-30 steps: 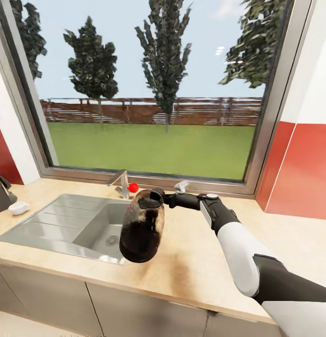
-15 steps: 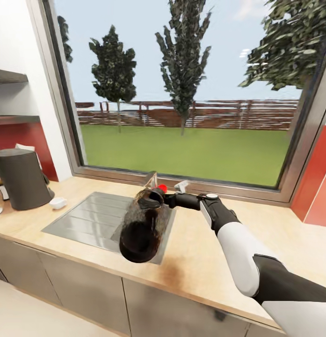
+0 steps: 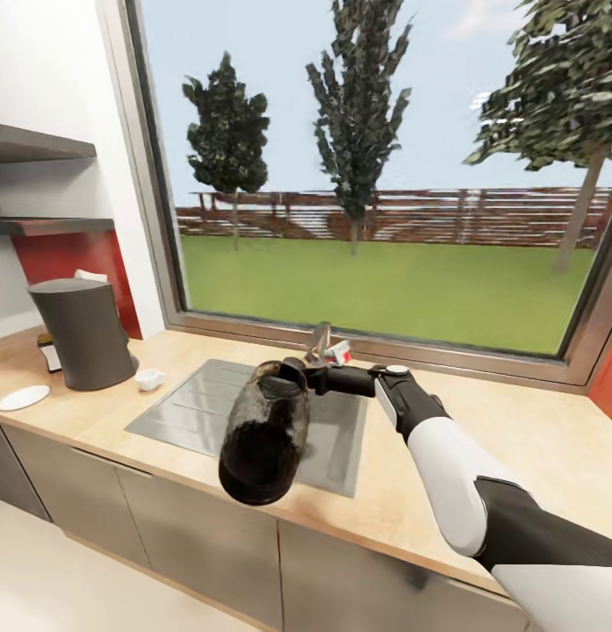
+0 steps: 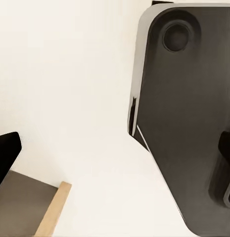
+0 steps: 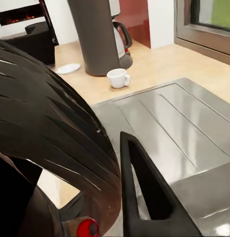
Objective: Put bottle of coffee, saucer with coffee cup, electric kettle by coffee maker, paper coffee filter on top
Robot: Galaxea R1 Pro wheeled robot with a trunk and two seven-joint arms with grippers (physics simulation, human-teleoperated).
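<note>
My right gripper (image 3: 297, 376) is shut on the handle end of the electric kettle, a dark vessel held tilted above the sink's front edge. In the right wrist view the kettle (image 5: 55, 128) bulks beside one black finger (image 5: 144, 192). To the left on the counter stands the coffee maker (image 3: 82, 333), a tall dark grey cylinder. A white coffee cup (image 3: 149, 379) sits just right of it and a white saucer (image 3: 25, 398) lies to its left, apart from the cup. A carafe (image 5: 120, 39) with a black handle sits in the coffee maker. My left gripper (image 4: 115, 163) is open.
A steel sink with drainboard (image 3: 200, 395) and a faucet (image 3: 321, 338) lie under and behind the kettle, before a large window. Two wall shelves (image 3: 33, 145) hang at upper left. A black appliance (image 5: 33, 42) stands left of the saucer. Beige counter (image 3: 551, 439) stretches to the right.
The camera has swung left, so the whole picture shifted right; the coffee maker, saucer and shelves came more fully into view. The right gripper still holds the kettle in about the same pose.
</note>
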